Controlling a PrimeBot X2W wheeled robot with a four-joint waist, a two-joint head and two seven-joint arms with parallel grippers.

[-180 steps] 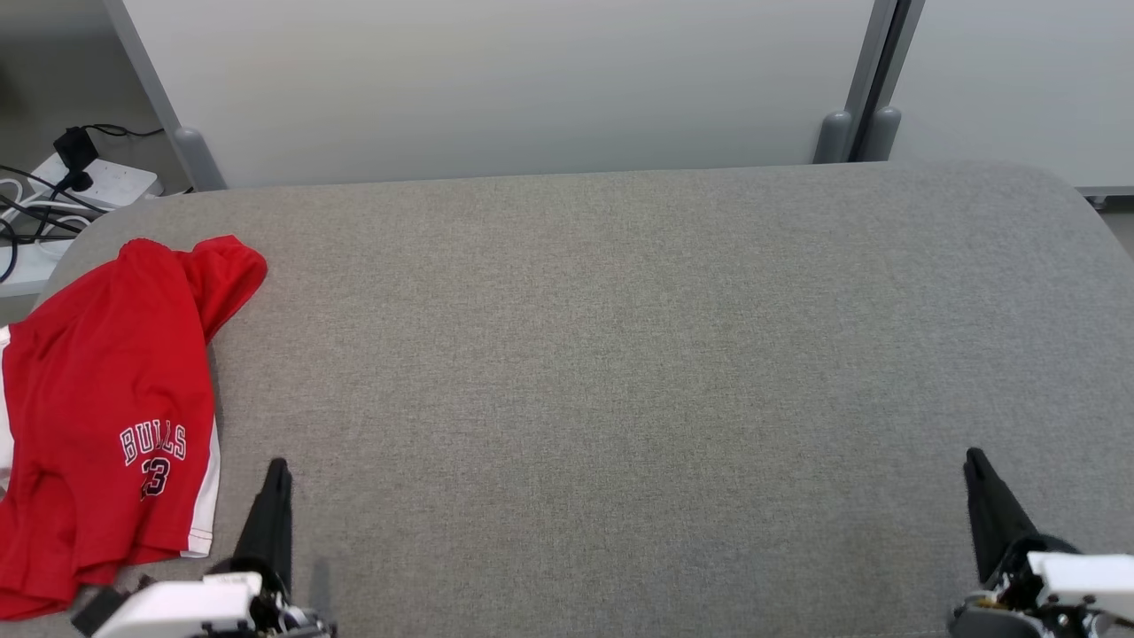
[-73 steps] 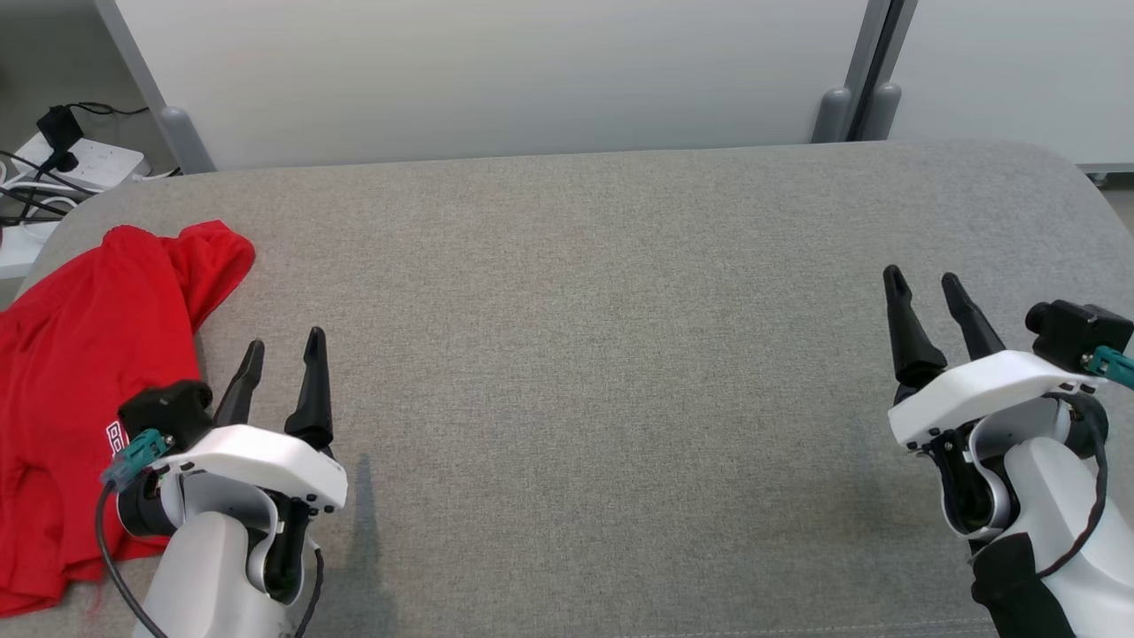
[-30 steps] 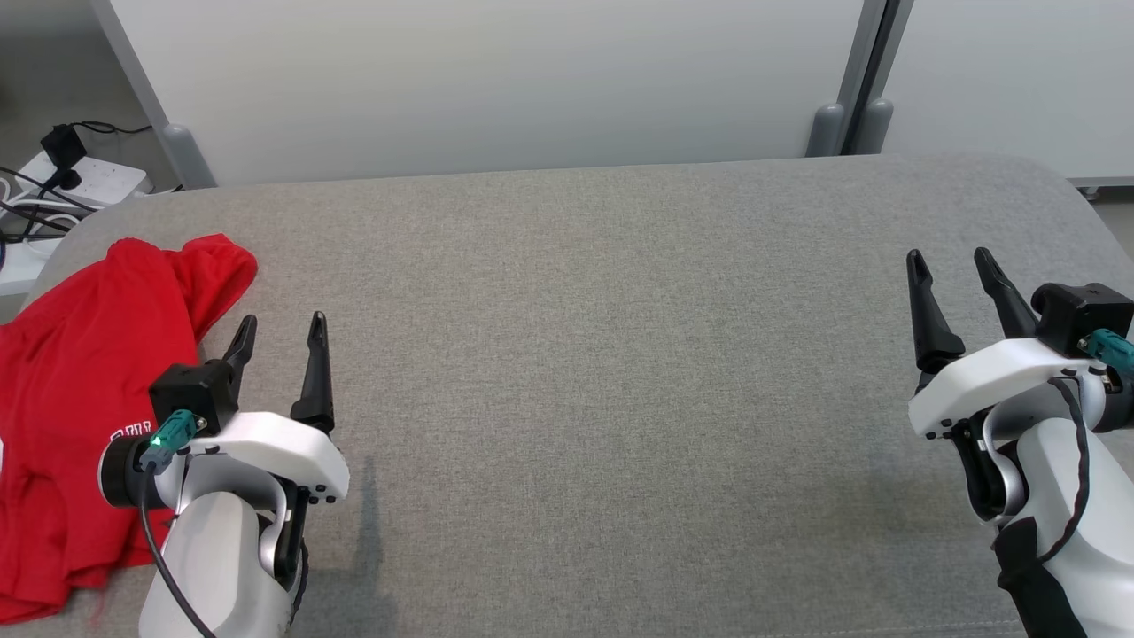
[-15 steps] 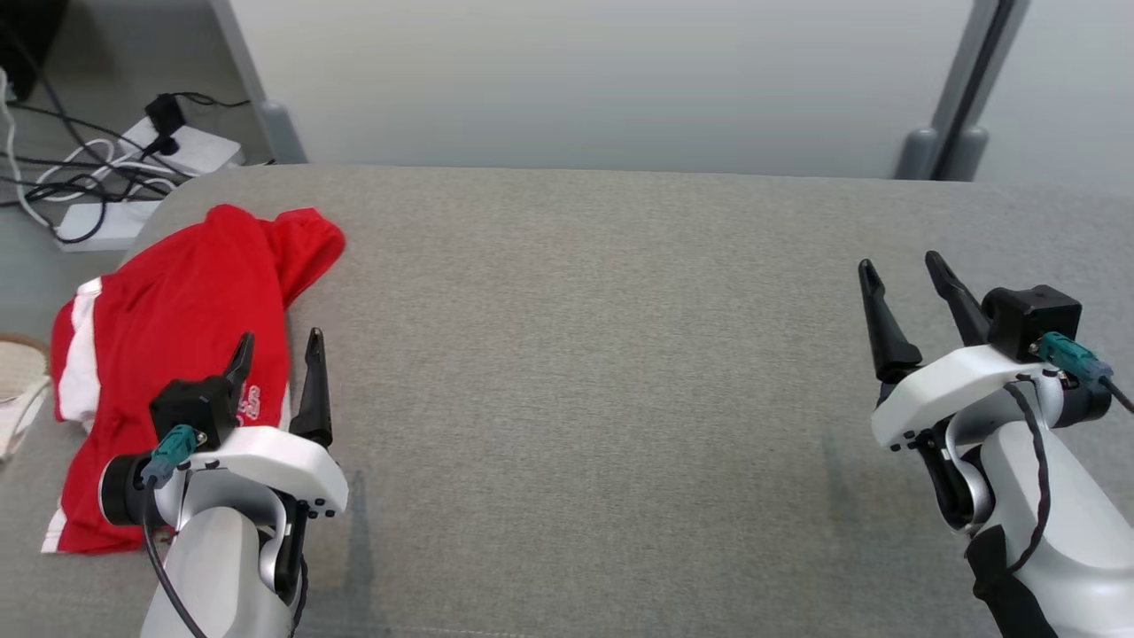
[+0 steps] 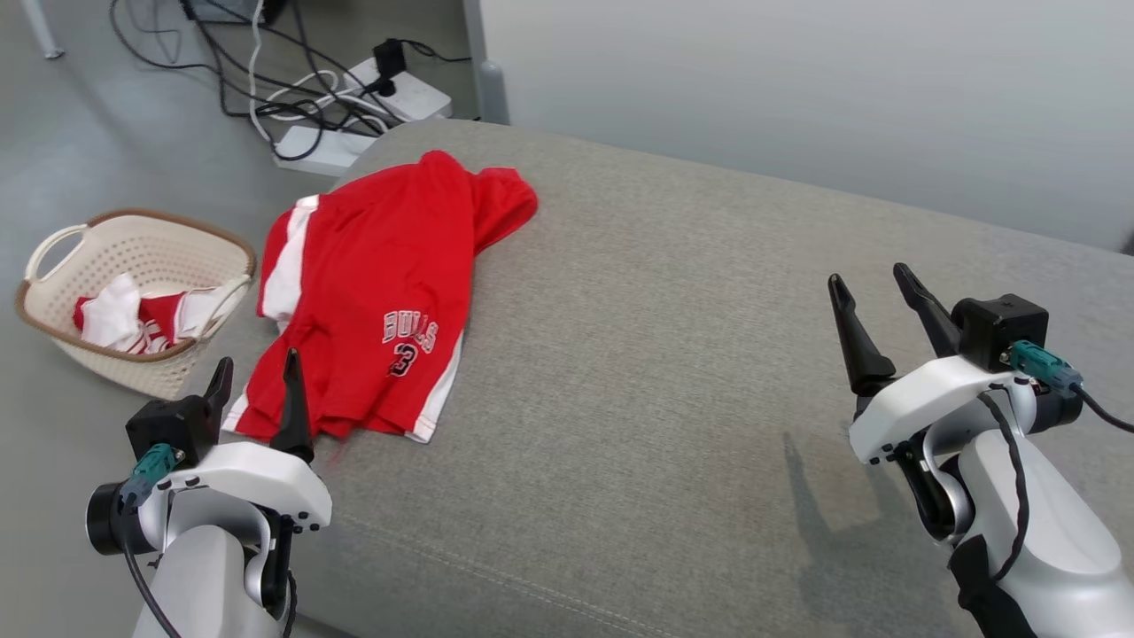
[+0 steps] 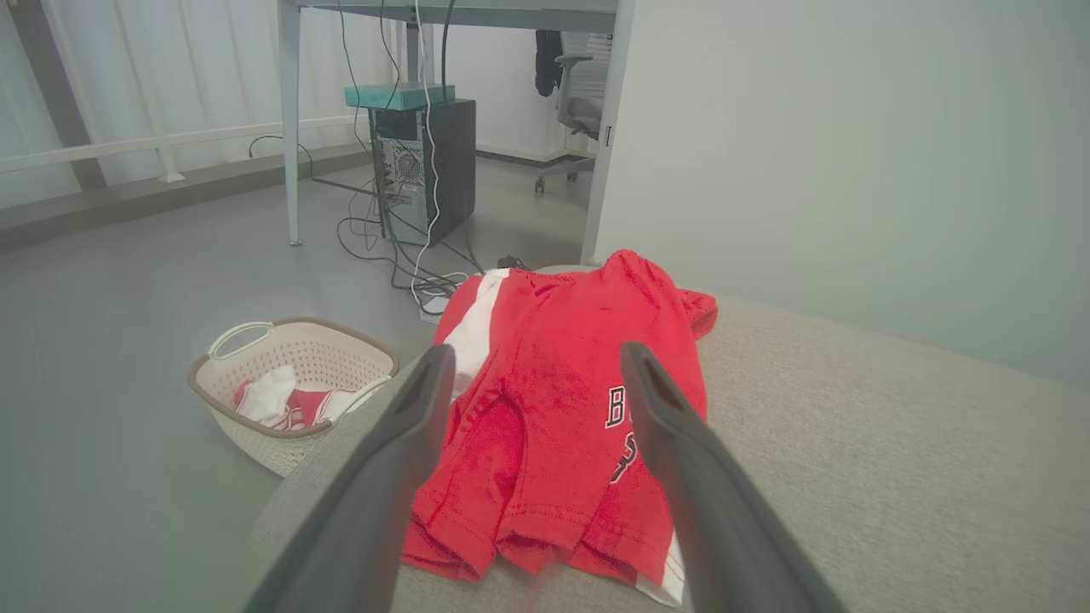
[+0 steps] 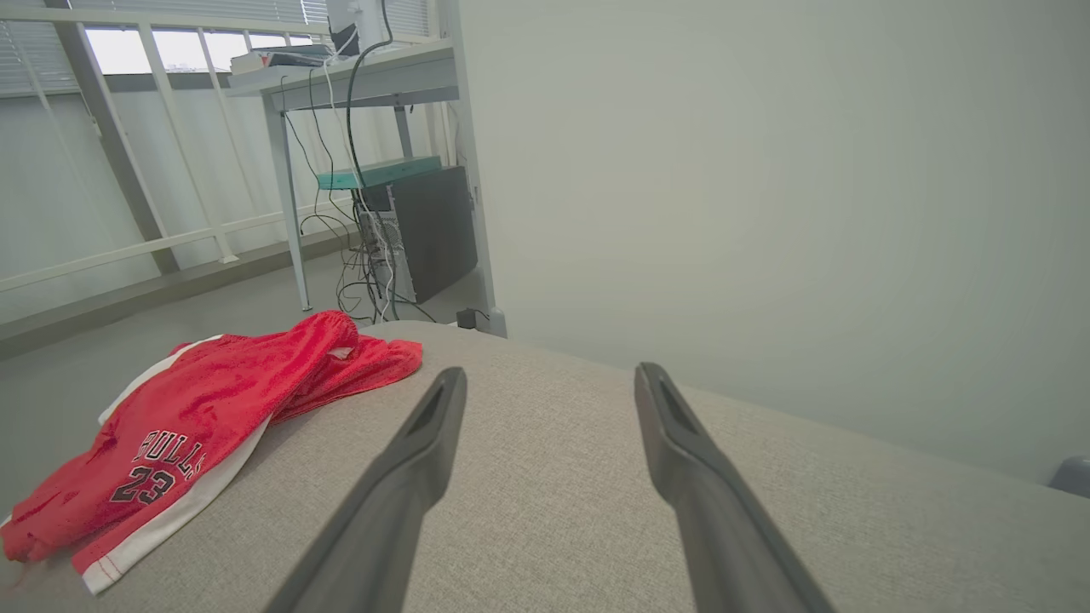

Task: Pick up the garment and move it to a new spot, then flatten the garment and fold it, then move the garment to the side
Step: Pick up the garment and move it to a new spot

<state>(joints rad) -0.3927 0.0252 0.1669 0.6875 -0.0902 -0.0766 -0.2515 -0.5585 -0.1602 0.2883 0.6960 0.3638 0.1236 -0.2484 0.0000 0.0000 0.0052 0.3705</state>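
Note:
The garment [image 5: 381, 292] is a pair of red shorts with white side stripes and a white number print, lying crumpled on the left end of the grey padded table [image 5: 673, 354]. It also appears in the left wrist view as the garment [image 6: 553, 409] and in the right wrist view as the garment [image 7: 204, 426]. My left gripper [image 5: 255, 365] hovers open just short of the garment's near hem, nothing between its fingers. Far to the right, my right gripper [image 5: 871, 277] stands open above bare cloth.
A cream laundry basket [image 5: 53, 306] holding red and white clothes stands on the floor left of the table. Power strips and cables [image 5: 337, 97] lie on the floor behind the table's left end. A pale partition wall [image 5: 797, 89] runs behind the table.
The head camera has swung left, so the garment, the basket and the floor now show further right in the picture. Both grippers have opened wide, and the garment lies as before.

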